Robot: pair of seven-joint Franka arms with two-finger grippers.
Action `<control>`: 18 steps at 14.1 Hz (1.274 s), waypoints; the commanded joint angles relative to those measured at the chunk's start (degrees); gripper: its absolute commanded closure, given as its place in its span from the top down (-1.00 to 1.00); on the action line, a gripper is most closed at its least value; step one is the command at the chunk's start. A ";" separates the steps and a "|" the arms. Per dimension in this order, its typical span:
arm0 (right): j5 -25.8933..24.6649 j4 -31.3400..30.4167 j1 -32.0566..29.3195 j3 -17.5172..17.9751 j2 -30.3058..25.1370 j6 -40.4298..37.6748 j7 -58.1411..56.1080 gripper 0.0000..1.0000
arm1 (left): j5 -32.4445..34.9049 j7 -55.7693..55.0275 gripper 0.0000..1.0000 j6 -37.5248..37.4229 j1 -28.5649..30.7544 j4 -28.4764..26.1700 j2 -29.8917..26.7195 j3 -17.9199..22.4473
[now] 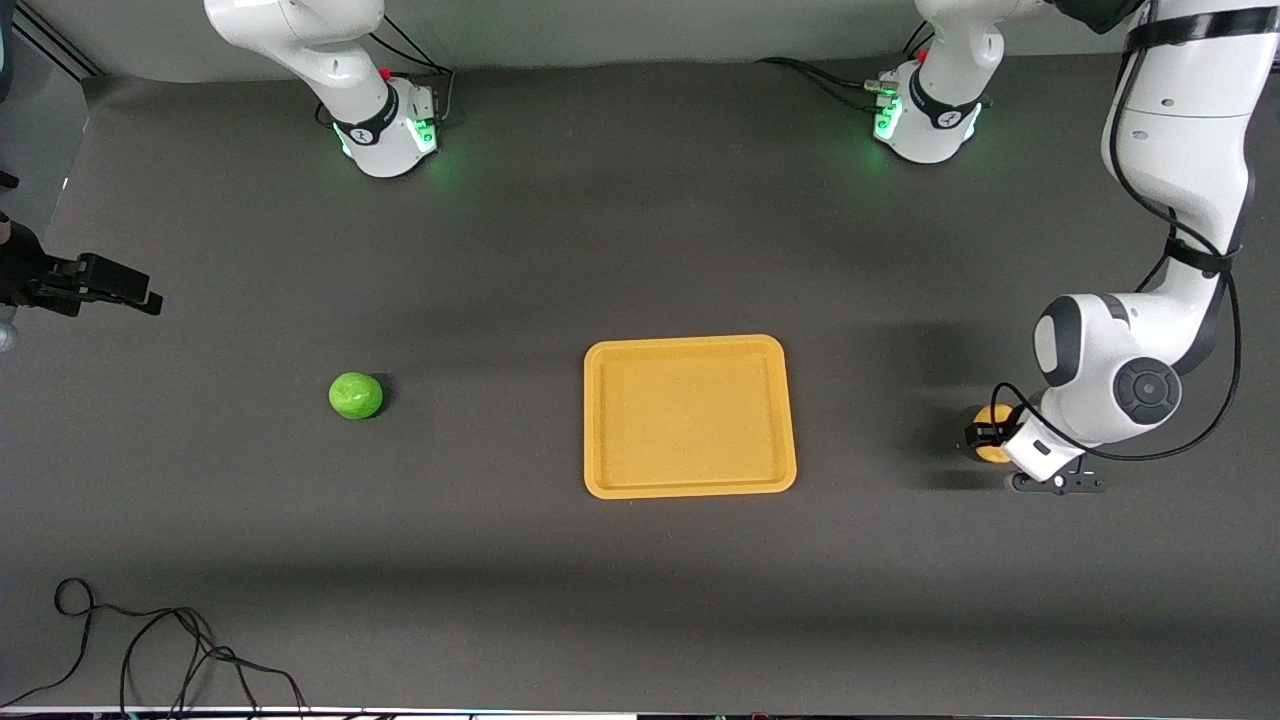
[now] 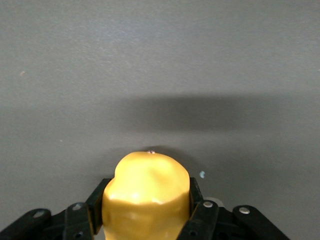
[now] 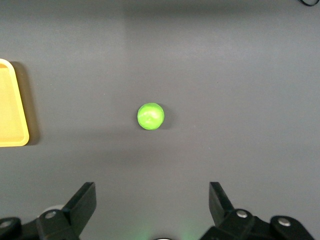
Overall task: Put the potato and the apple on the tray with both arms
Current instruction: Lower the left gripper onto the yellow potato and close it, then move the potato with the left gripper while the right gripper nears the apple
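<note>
Dark grey worktop, tray [image 1: 690,416] as landmark. Left end effector [image 2: 146,215] low at tray's left-arm end, fingers closed on potato [image 2: 146,192]. Apple [image 1: 355,395] lies toward tray's right-arm end; right end effector [image 3: 152,205] high over it, fingers spread, empty. Advice: lift potato straight, keep squeeze steady, clear rim before lowering.

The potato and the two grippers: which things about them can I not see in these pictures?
- Potato: in the front view the left arm's wrist covers most of it; in the left wrist view the bottom edge cuts it off.
- Whether the potato is lifted off the table: no view shows its underside.
- Left gripper: the front view hides part of its fingers.
- Right gripper: the front view does not show all of it.
</note>
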 commanded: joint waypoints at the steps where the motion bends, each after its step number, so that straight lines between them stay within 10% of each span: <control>1: 0.79 0.92 0.26 -0.20 1.58 -0.07 -0.95 1.00 | 0.59 -4.43 -0.78 -6.88 -3.42 0.48 -6.29 0.25; 9: 1.05 -16.28 3.07 -0.11 -1.31 16.52 -0.95 0.98 | -0.11 -32.96 -0.87 -21.31 -20.27 4.97 -16.24 -0.28; 18: 0.35 -24.66 4.74 -0.02 0.27 27.43 -1.13 0.97 | 2.34 -52.77 -0.82 -7.98 -33.40 6.55 -3.69 -0.19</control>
